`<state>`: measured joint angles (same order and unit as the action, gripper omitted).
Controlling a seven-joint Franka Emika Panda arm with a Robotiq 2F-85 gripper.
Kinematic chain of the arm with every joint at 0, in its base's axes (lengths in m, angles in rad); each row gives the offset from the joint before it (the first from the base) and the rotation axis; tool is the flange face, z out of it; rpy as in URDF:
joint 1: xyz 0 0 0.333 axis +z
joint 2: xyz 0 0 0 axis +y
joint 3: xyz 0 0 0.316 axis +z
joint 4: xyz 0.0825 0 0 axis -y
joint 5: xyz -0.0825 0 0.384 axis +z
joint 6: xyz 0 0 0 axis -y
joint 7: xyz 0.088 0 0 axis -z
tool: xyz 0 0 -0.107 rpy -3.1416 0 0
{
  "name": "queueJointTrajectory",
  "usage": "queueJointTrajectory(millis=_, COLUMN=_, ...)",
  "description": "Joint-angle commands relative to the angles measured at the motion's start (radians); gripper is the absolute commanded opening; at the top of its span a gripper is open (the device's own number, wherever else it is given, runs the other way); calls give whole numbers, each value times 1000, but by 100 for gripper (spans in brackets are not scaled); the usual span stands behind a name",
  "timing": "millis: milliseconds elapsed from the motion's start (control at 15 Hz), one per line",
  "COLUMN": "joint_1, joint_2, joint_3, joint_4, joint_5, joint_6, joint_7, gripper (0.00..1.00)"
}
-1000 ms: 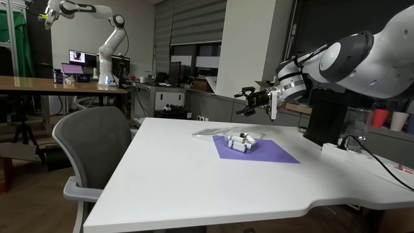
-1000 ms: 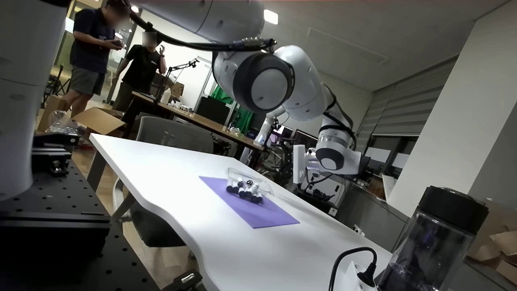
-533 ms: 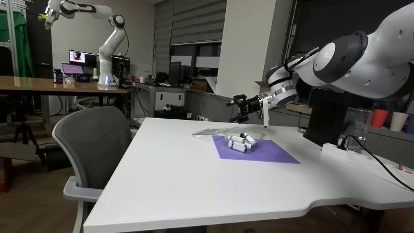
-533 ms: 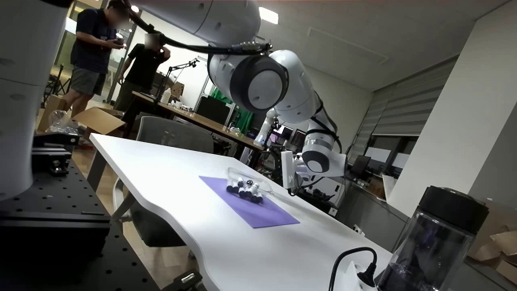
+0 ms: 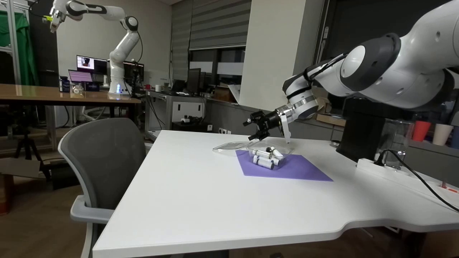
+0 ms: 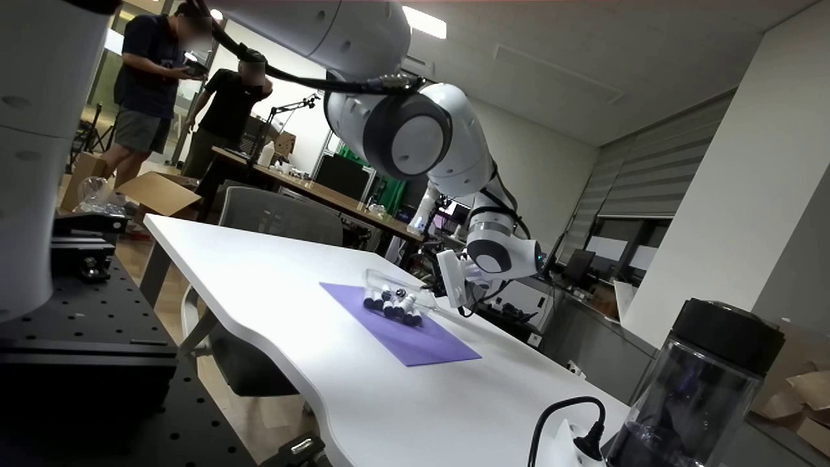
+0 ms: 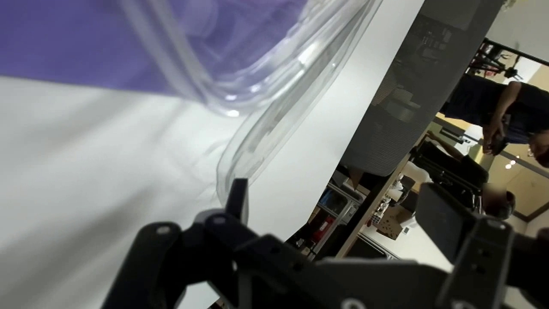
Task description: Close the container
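Fingers (image 7: 237,199) parted around nothing, our gripper (image 5: 247,131) hangs toward eleven o'clock of the container (image 5: 287,150), which sits mostly on the purple mat (image 5: 302,169), clear lid (image 5: 231,146) open toward nine in an exterior view. We judge the lid may be shoved away should the fingers miss its underside; heaped white cylinders (image 5: 263,162) could prop it ajar. Since a second ago, we see the gripper lower, closer to the lid.
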<state>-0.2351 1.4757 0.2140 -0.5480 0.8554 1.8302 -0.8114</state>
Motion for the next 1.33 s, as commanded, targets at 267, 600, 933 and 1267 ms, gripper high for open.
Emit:
queueJointTrajectory(millis=267, joint_1=13, joint_2=-2, joint_3=-10, joint_4=21, joint_5=-147, joint_6=82, joint_7=21, gripper=100)
queueJointTrajectory(millis=600, joint_1=-14, joint_2=-2, joint_3=40, joint_4=0, joint_5=-165, joint_6=43, joint_7=46, gripper=100)
queueJointTrajectory(millis=933, joint_1=-34, joint_2=1, joint_3=80, joint_4=-35, joint_5=-126, joint_6=-31, joint_7=115, gripper=100)
queueJointTrajectory(millis=1267, joint_1=-45, joint_2=2, joint_3=97, joint_4=-46, joint_5=-69, joint_6=-93, joint_7=201, gripper=100)
